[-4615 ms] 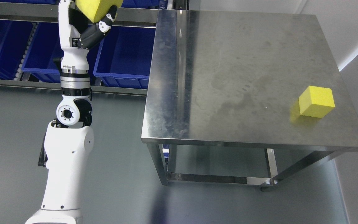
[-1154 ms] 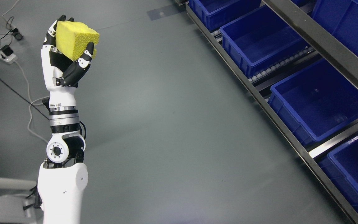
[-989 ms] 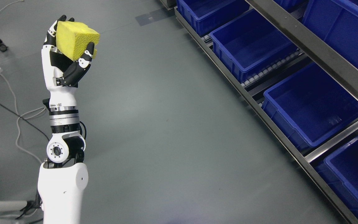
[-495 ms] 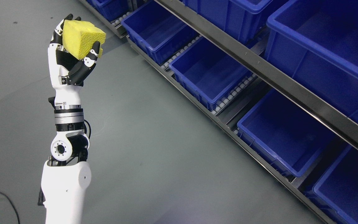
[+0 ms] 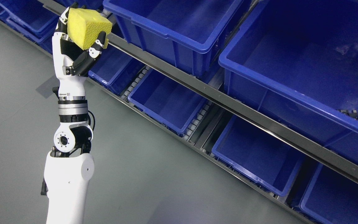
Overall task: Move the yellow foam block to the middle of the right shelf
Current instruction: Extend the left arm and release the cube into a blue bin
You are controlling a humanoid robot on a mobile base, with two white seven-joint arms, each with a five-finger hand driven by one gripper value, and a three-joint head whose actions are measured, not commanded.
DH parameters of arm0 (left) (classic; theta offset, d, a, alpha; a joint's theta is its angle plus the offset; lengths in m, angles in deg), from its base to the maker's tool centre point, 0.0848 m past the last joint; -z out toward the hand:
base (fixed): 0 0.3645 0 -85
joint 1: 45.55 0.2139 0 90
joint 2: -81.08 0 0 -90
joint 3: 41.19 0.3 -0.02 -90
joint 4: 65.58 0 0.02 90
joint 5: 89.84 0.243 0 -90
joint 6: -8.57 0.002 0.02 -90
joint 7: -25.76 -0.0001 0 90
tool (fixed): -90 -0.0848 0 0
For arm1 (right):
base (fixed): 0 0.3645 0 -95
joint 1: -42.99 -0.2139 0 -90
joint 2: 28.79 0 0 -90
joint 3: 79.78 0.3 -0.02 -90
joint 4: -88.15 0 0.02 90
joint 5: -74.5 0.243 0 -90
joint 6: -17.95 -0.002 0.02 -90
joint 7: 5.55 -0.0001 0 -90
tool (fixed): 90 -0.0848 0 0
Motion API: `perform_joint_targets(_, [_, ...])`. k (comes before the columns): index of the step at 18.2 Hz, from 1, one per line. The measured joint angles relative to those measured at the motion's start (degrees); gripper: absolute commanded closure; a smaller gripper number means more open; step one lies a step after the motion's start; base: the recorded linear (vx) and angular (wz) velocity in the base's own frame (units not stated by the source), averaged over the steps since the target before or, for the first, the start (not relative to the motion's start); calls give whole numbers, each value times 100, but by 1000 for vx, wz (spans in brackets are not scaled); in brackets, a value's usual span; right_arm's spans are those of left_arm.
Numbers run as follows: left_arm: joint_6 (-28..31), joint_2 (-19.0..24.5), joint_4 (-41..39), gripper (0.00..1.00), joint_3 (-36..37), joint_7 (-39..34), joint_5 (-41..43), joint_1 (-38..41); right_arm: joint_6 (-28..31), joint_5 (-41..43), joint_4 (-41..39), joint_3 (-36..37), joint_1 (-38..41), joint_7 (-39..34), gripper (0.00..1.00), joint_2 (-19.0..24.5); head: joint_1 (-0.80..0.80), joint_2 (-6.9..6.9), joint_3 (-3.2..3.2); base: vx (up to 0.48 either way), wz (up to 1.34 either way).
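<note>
I am holding the yellow foam block (image 5: pixel 87 27) in my left hand (image 5: pixel 76 46), raised on an upright arm of smooth white shells with a ribbed metal ring at the wrist. My black-and-white fingers (image 5: pixel 99 42) are curling around the block from below and from the side, gripping its pitted, spongy faces; it is a chunky cube with soft edges, sitting tilted in my palm. The block is hanging just in front of the shelf rail (image 5: pixel 222 101), a flat grey metal bar running diagonally down to the right. Above that rail, to the right of the block, deep blue plastic bins (image 5: pixel 179 34) with thick rolled rims are sitting side by side. Below the rail, shallower-looking blue bins (image 5: pixel 166 102) are resting on rows of small white rollers (image 5: pixel 197 119). Below the shelf, the floor (image 5: pixel 129 174) is spreading out in smooth matte grey.
</note>
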Motion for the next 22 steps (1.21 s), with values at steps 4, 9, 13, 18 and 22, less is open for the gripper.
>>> perform_joint_targets(4, [1109,0,39,63,145,-43,-161,-704,0,0,0,0,0,0,0,0,0,0,0,186,-266])
perform_joint_targets(9, [2771,0,253,61,245,-126,-280,-1585,0,0,0,0,1,0,0,0,0,0,0,141,-172])
perform_joint_targets(13, [3517,0,704,57,441,-105,-326,-2301,-2,0,0,0,1,0,0,0,0,0,0,94,-107])
perform_joint_targets(18, [3798,0,1288,3,796,-104,-285,-2781,-29,0,0,0,0,0,0,0,0,0,0,25,-16])
perform_joint_targets(22, [4228,0,1568,0,965,-124,-149,-3001,-23,0,0,0,0,0,0,0,0,0,0,0,0])
